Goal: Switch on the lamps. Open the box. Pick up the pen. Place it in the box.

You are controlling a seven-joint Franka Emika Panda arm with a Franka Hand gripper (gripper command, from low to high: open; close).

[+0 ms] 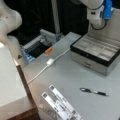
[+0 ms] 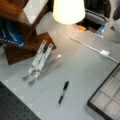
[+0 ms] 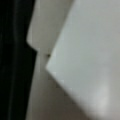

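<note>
The box [image 1: 96, 53] stands open at the right in a front view, its pale grey compartments showing and its lid tilted up behind them. Only a corner of the box [image 2: 106, 98] shows at the bottom right in a front view. The slim black pen [image 1: 93, 91] lies flat on the grey table in front of the box, apart from it; the pen [image 2: 63, 93] is also at the bottom middle. A lamp shade [image 2: 68, 10] glows lit. My gripper [image 1: 97, 15] hangs high over the box by the raised lid, far from the pen. The wrist view shows pale flat surfaces and a dark band at the left.
White flat strips with dark squares [image 1: 60, 105] [image 2: 37, 62] lie fanned out near the table's front. A white cable with a switch block [image 1: 50, 61] [image 2: 105, 53] crosses the table. A wooden shelf [image 2: 20, 27] stands beside the strips. An orange item [image 1: 48, 50] sits at the table's far edge.
</note>
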